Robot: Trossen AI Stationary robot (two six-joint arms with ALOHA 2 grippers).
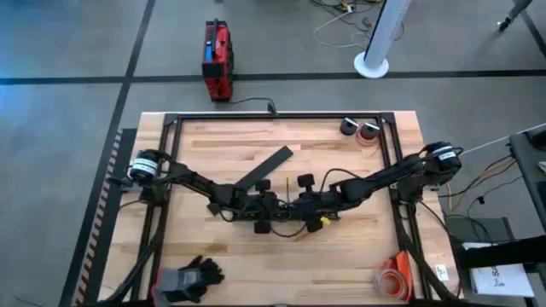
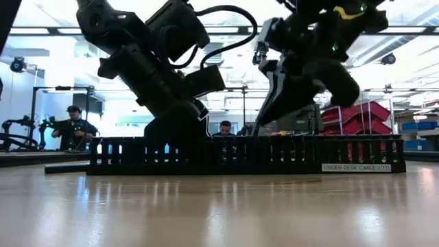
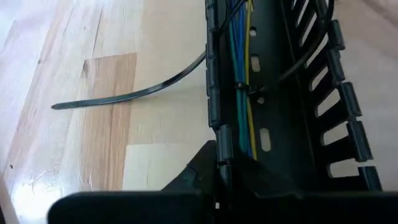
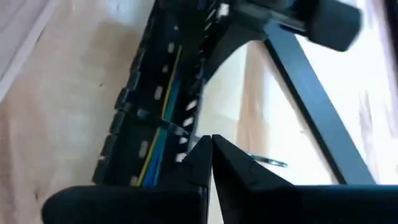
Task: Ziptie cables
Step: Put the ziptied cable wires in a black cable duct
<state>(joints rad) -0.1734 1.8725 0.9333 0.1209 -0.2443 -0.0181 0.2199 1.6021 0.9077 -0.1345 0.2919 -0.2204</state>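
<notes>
While you watch the low view, the slotted strip [image 2: 247,154] stands along the counter [image 2: 219,206] nearest the camera, with both arms coming down behind it. Your left wrist view shows the cables [image 3: 242,93], blue, green and yellow, lying along the floor of the strip's channel, a thin black ziptie [image 3: 130,95] crossing them and its tail lying out over the wood. Your left pincer [image 1: 266,205] sits at the strip near the counter's middle; you cannot tell how its fingers stand. Your right pincer [image 4: 210,163] is pressed together, its tips just beside the strip's toothed wall. Farther off, tape rolls [image 1: 362,130] rest near the far right corner, and people stand in the room beyond.
</notes>
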